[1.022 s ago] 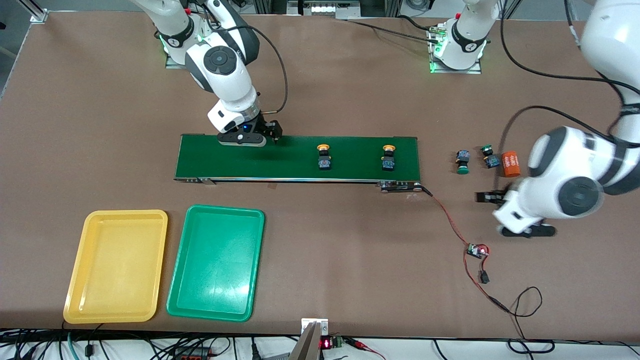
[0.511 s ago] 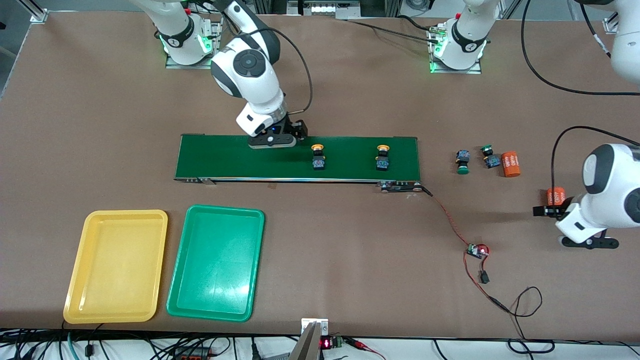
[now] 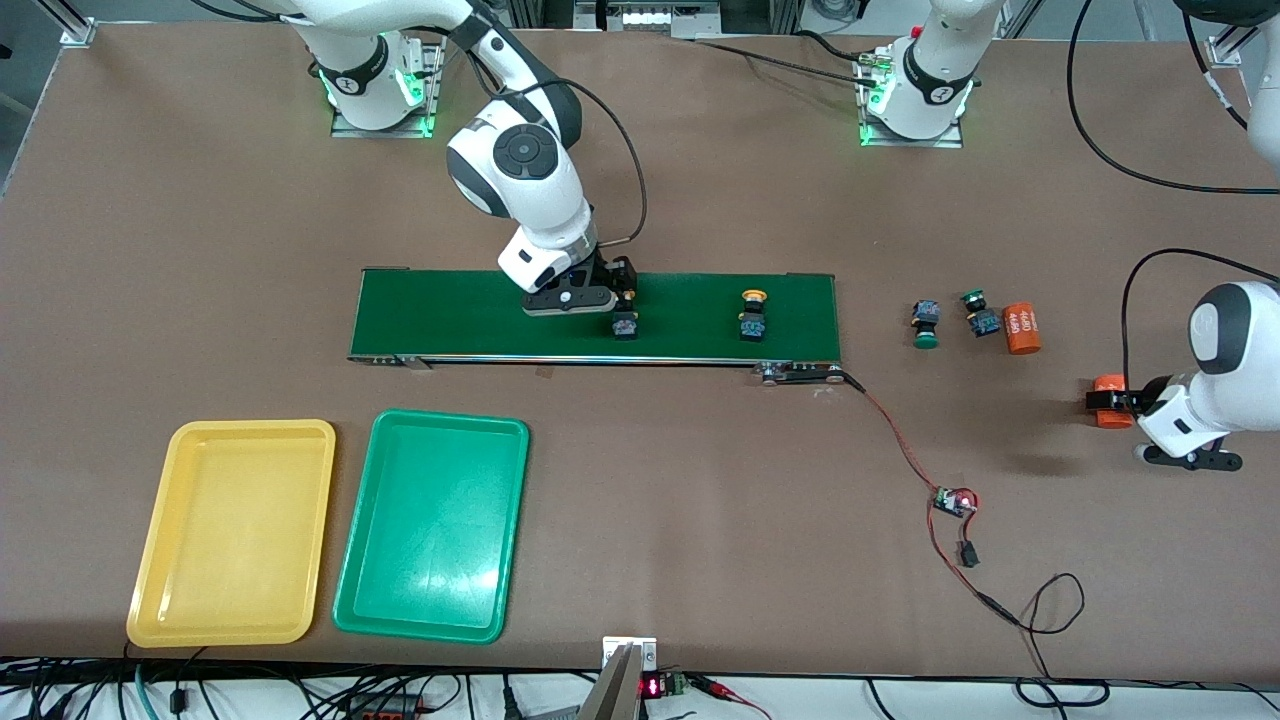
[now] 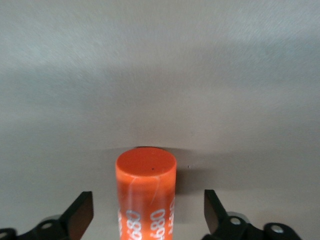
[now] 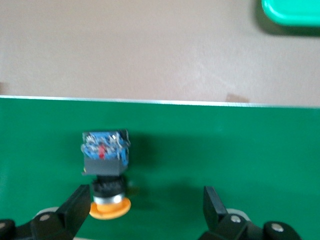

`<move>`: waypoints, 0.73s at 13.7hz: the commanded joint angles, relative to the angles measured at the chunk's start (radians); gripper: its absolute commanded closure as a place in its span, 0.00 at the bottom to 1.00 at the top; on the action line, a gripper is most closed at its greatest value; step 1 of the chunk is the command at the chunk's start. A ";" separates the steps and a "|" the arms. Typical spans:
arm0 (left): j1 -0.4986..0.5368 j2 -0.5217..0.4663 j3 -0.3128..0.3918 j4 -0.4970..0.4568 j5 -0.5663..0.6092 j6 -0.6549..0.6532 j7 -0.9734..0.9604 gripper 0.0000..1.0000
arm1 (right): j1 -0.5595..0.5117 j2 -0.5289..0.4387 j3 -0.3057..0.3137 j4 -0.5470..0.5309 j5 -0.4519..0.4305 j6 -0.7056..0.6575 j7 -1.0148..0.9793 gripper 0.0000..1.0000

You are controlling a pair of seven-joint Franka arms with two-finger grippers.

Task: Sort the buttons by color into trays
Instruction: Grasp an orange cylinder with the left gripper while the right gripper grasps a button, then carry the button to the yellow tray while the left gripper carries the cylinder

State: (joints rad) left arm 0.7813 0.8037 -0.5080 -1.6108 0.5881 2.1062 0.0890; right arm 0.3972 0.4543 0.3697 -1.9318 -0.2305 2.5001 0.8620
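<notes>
Fingers of the right gripper [image 3: 622, 297] stand apart over the conveyor belt [image 3: 450, 315], low above a yellow button [image 3: 625, 325]; the other yellow button [image 3: 753, 313] rides nearer the left arm's end. Both trays [image 3: 232, 530] lie empty, nearer the camera.

Left wrist view: left gripper [image 4: 148, 212], spread, flanks an orange cylinder [image 4: 146, 192] without touching.

Right wrist view: the button [image 5: 105, 172] lies off-centre beside one finger [image 5: 75, 207], with belt room around it.

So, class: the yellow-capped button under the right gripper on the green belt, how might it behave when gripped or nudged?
The yellow-capped button lies on its side on the belt, so its round cap may let it roll or pivot if nudged. Its boxy body looks rigid, probably giving flat faces to grip. The open right gripper sits off-centre over it, so one finger may push it first.
</notes>
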 commanded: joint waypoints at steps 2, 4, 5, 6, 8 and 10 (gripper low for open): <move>0.019 -0.012 -0.015 -0.037 0.022 0.031 0.024 0.67 | 0.032 0.059 -0.017 0.069 -0.053 -0.010 0.028 0.00; 0.021 -0.017 -0.029 -0.035 0.012 0.009 0.029 0.84 | 0.048 0.075 -0.029 0.071 -0.056 -0.009 0.032 0.00; 0.021 -0.023 -0.047 -0.025 0.010 -0.044 0.029 0.85 | 0.049 0.079 -0.029 0.073 -0.055 -0.009 0.032 0.00; 0.026 -0.030 -0.090 -0.020 0.010 -0.092 0.026 0.85 | 0.049 0.086 -0.029 0.073 -0.056 -0.009 0.032 0.00; 0.045 -0.073 -0.180 -0.020 0.012 -0.167 0.049 0.84 | 0.048 0.096 -0.031 0.071 -0.058 -0.010 0.032 0.00; 0.046 -0.093 -0.286 -0.015 0.012 -0.277 0.119 0.84 | 0.046 0.110 -0.031 0.070 -0.059 -0.010 0.032 0.26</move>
State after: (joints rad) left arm 0.8147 0.7630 -0.7069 -1.6133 0.5881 1.9231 0.1452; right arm 0.4338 0.5416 0.3476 -1.8856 -0.2624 2.4995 0.8663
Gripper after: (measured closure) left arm 0.498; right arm 0.022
